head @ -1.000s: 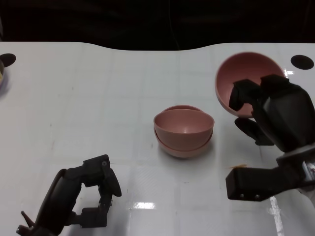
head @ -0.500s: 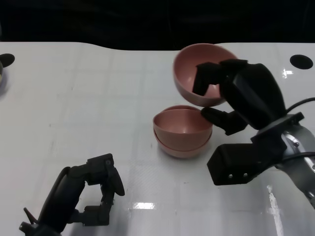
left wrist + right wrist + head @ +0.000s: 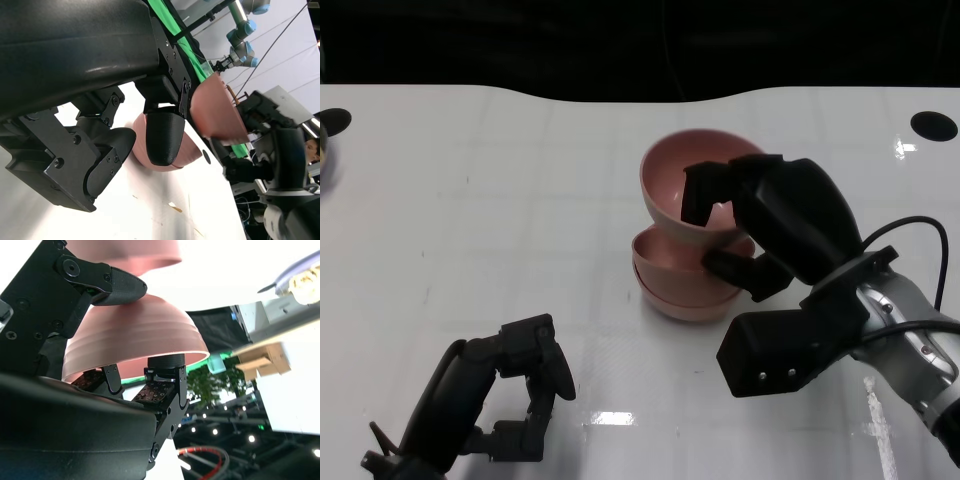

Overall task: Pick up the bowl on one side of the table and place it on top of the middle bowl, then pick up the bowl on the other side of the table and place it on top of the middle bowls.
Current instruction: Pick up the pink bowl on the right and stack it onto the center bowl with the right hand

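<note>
Two pink bowls (image 3: 688,284) sit nested at the table's middle. My right hand (image 3: 765,225) grips a third pink bowl (image 3: 678,185) by its rim, fingers inside and thumb under it, holding it tilted just above the stack's far edge. The right wrist view shows that bowl (image 3: 135,337) between my fingers, with the stack's rim (image 3: 125,252) close beyond it. My left hand (image 3: 510,385) hovers near the table's front left, fingers curled and holding nothing. In the left wrist view the held bowl (image 3: 217,112) hangs over the stack (image 3: 187,150).
The white table (image 3: 500,200) has a dark round hole (image 3: 933,125) at the far right and another (image 3: 335,121) at the far left. A dish edge (image 3: 324,155) shows at the left border. A cable (image 3: 920,240) loops behind my right forearm.
My right hand has carried the pink bowl leftward, from the right side of the table to just above the nested stack. The left hand has barely moved.
</note>
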Motion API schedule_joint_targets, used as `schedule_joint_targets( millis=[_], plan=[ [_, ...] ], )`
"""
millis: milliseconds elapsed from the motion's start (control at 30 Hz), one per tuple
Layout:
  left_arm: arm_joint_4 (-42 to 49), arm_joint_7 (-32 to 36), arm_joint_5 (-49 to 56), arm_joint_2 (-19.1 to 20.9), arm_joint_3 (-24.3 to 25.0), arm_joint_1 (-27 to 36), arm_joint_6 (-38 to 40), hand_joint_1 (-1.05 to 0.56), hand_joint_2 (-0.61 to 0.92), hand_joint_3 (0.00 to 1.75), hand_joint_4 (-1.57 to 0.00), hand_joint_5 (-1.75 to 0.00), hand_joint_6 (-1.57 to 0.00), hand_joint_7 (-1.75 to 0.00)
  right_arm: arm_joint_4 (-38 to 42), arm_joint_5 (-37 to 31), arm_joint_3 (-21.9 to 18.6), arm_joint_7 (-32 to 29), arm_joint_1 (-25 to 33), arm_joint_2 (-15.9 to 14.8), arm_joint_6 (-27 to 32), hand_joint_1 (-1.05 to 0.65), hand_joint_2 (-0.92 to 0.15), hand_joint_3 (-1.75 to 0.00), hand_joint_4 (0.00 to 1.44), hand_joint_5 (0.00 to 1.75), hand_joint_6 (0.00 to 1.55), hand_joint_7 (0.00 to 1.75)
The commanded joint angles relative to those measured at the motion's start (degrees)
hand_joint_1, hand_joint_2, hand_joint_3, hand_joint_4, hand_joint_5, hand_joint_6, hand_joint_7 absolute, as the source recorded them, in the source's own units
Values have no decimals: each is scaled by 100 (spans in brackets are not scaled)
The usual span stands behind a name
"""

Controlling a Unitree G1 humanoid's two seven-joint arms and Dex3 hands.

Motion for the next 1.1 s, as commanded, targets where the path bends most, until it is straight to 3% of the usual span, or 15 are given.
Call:
schedule_joint_targets(
  millis=[33, 267, 467, 500, 533, 567, 633, 700, 767, 800, 867, 1100],
  plan=[
    [-63, 65, 24, 19, 47, 71, -14, 0, 30, 154, -89, -175, -80, -161, 157, -9, 48, -32, -81, -31, -25, -12, -31, -133, 98, 175, 86, 153],
    [-88, 29, -7, 20, 33, 77, 57, 0, 30, 154, -90, -175, -81, -160, 393, -25, 158, -77, -30, -38, -112, -11, -31, -134, 97, 175, 85, 152],
    [-107, 18, -15, 18, 27, 71, 76, -1, 29, 155, -89, -175, -81, -159, 697, -27, 255, -93, -39, -9, -195, -9, -41, -112, 92, 175, 80, 148],
    [-108, 13, -29, 12, 26, 70, 78, 0, 29, 155, -90, -175, -81, -159, 730, -9, 266, -66, -44, -9, -216, -9, -43, -107, 90, 172, 83, 136],
    [-110, 11, -38, 7, 25, 70, 80, 0, 29, 156, -90, -175, -82, -159, 751, 5, 273, -48, -48, -10, -233, -9, -48, -92, 88, 154, 88, 101],
    [-118, 31, -6, 10, 28, 70, 87, 0, 29, 156, -90, -175, -82, -159, 757, 8, 290, 3, -52, -22, -235, -10, -51, -85, 88, 148, 93, 82],
    [-145, 55, 31, 12, 32, 75, 112, -1, 27, 157, -90, -175, -82, -159, 758, 40, 306, 124, -51, -31, -225, -17, -68, -48, 85, 105, 91, 34],
    [-164, 54, 40, 16, 31, 79, 123, -2, 27, 158, -90, -175, -82, -159, 754, 62, 324, 239, -51, -39, -206, -21, -78, -26, 78, 79, 86, 12],
    [-138, 55, 38, 13, 32, 70, 89, -2, 27, 158, -90, -175, -82, -159, 705, 30, 355, 360, -46, -65, -142, -29, -88, -10, 67, 40, 71, 2],
    [-116, 48, 23, 9, 32, 62, 66, -1, 27, 159, -90, -175, -82, -159, 679, 10, 366, 404, -41, -76, -110, -34, -90, -9, 61, 31, 64, 1],
    [-77, 38, -1, -3, 28, 47, 32, 0, 27, 159, -90, -175, -83, -158, 599, 11, 365, 512, -10, -94, -59, -44, -92, -13, 50, 20, 53, 0],
    [-153, 50, 46, 5, 26, 68, 130, 1, 26, 159, -90, -175, -83, -158, 399, -6, 344, 602, 91, -123, 50, -57, -92, -23, 31, 10, 33, 0]
  ],
)
